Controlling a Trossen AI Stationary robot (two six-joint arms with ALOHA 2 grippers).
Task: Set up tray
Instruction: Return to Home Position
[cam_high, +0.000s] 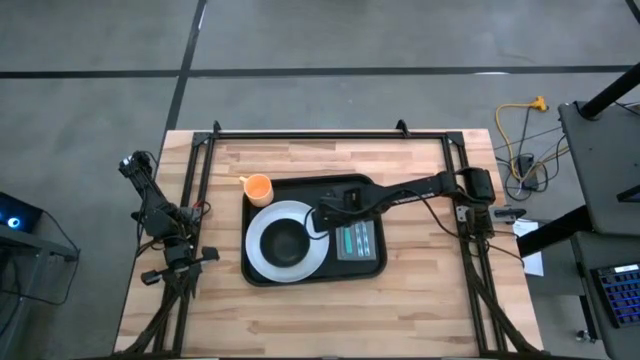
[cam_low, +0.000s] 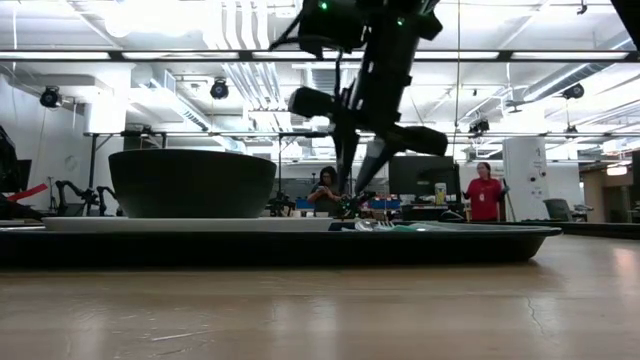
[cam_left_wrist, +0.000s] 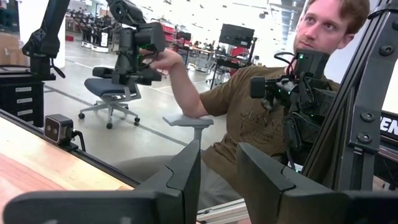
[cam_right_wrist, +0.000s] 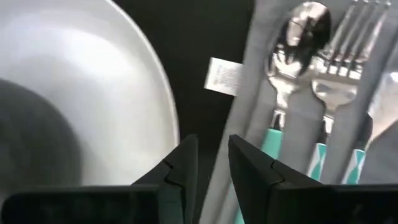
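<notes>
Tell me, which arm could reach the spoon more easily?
The right arm, probably. Its hand hangs over the tray, beside the spoon on the napkin. The left hand is parked at the table's left edge, facing away.

Site: open-plan robotics lab. Evidence: exposed ceiling ducts and strip lights; bare concrete floor; other dark robot arms beyond the table edge; office chair; monitor; person among workstations.
</notes>
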